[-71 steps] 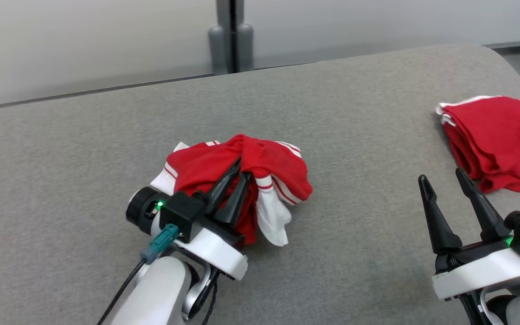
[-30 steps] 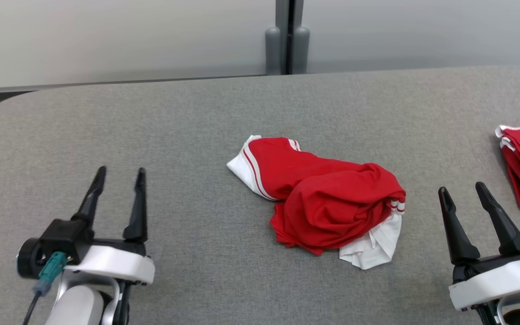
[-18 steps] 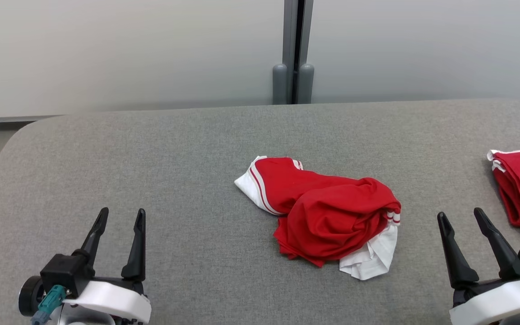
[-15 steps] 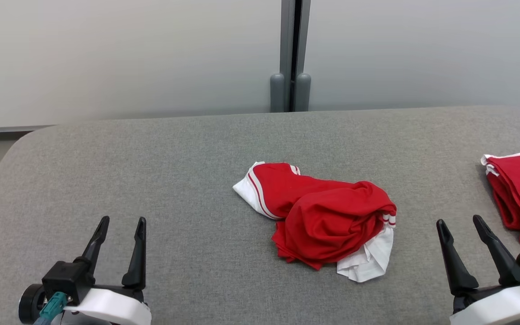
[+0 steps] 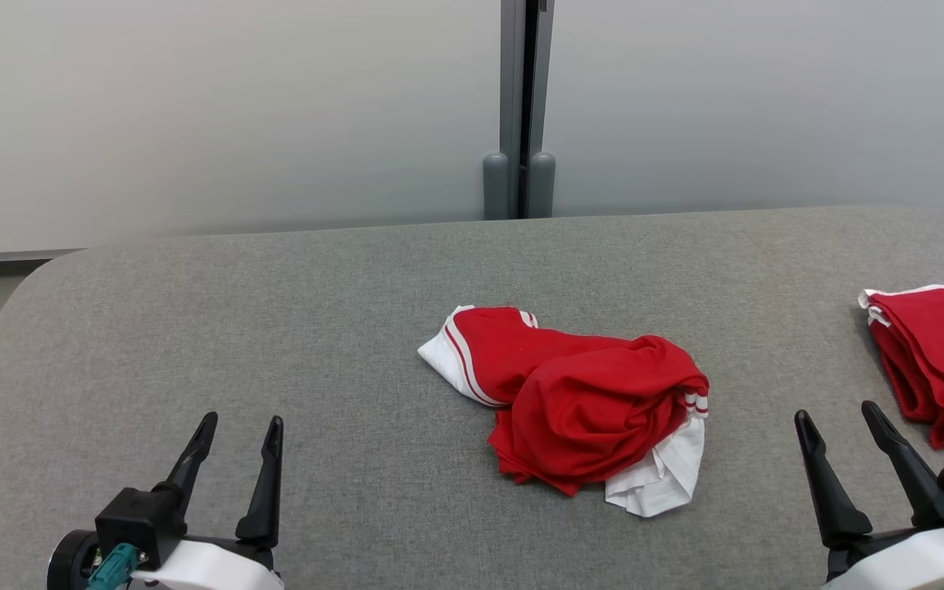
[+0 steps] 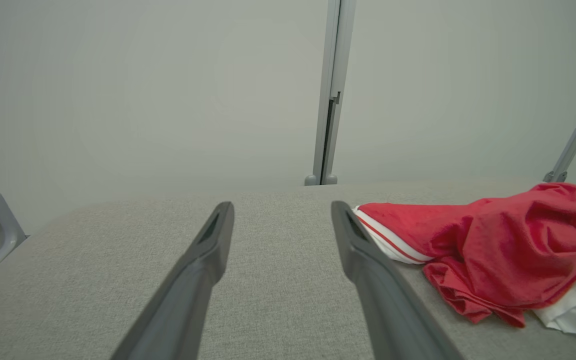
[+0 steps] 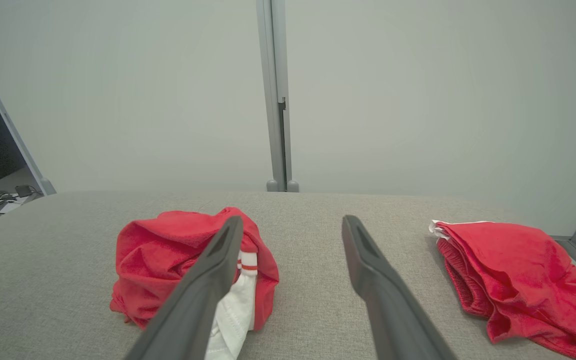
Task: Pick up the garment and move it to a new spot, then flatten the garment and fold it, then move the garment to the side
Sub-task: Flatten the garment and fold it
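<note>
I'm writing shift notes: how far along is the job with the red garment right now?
Done, it seems: the move. The left hand, which gripped the red garment moments ago, is open and apart from it. In hand: nothing; the right hand is open too. Left: flattening, since it lies crumpled on the gray table, then folding and moving it aside.

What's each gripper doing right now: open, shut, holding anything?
Left gripper: open, holding nothing.
Right gripper: open, holding nothing.
</note>
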{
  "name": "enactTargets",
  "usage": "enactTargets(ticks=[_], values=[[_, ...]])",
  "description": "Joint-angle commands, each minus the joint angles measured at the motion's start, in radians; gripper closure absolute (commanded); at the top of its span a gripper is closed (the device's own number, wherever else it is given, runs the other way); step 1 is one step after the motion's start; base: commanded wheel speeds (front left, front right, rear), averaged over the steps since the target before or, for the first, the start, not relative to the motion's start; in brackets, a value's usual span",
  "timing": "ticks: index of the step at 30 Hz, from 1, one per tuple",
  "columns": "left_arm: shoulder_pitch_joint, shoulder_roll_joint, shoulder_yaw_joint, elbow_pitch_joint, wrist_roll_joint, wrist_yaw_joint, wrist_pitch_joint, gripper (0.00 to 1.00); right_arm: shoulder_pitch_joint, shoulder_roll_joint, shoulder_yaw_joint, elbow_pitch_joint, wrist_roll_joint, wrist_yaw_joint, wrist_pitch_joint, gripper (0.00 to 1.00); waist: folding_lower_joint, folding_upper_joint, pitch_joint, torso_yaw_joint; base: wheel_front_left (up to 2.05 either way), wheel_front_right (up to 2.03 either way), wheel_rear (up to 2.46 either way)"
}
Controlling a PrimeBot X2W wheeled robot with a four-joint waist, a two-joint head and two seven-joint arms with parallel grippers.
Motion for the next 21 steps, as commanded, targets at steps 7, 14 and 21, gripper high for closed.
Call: enactTargets(ticks=[7,14,21], values=[[-0.001,0.005,-0.010,0.007,-0.007,0.002,0.003,0.00,0.008,0.006,-0.009,-0.011,-0.002,0.000,0.008,0.00,0.0000,-0.0001,0.000,0.000,0.00,0.00,0.00],[-0.016,0.008,-0.016,0.014,-0.012,0.002,0.000,0.00,0.009,0.015,-0.008,-0.006,0.004,0.000,0.005,0.00,0.0000,-0.0001,0.004,-0.002,0.00,0.00,0.00],[-0.057,-0.005,-0.034,0.005,-0.004,-0.003,-0.001,0.00,-0.014,-0.011,0.108,0.031,0.023,0.000,0.025,0.00,0.0000,-0.0001,0.033,0.034,0.00,0.00,0.00]])
